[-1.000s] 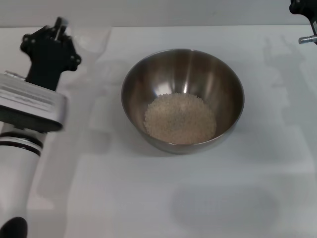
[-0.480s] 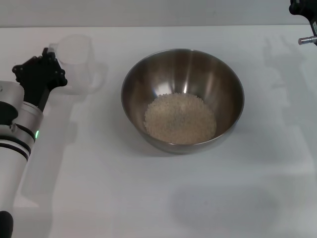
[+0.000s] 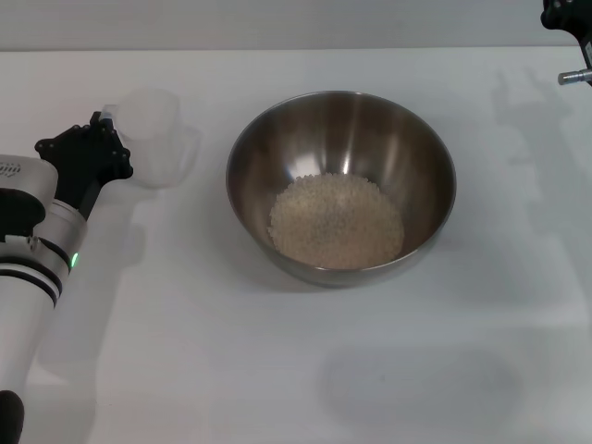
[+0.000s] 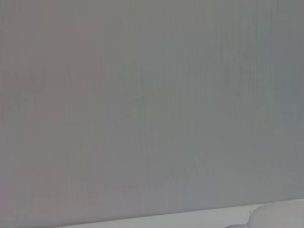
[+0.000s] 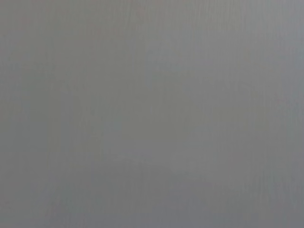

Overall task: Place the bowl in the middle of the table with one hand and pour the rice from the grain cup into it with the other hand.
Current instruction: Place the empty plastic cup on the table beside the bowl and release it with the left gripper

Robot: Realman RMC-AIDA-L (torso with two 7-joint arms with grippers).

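Currently the bowl (image 3: 341, 188) is sitting near the middle of the tabletop (image 3: 296, 370), with the rice (image 3: 337, 221) lying in a heap on its bottom. The grain cup (image 3: 148, 135) is standing upright on the tabletop, well to the robot's left of the bowl, and appears empty. The left gripper (image 3: 100, 129) is sitting just beside the cup, at its near-left side. Its jaws are gripping the cup. The right gripper (image 3: 573, 37) is showing only as a dark edge at the far right corner, and the state of its jaws cannot be told.

Judging by appearance, the cup is light, thin-walled plastic, stiff but easy to tip or slide, so the side handle or the wall near the rim is the sensible place to hold it. The steel bowl looks rigid and smooth, and is likely slippery at the rim.

The cup's handle is hard to make out against the white surface. Both wrist views are showing almost nothing but plain grey, apart from a pale strip along one edge of the left one.
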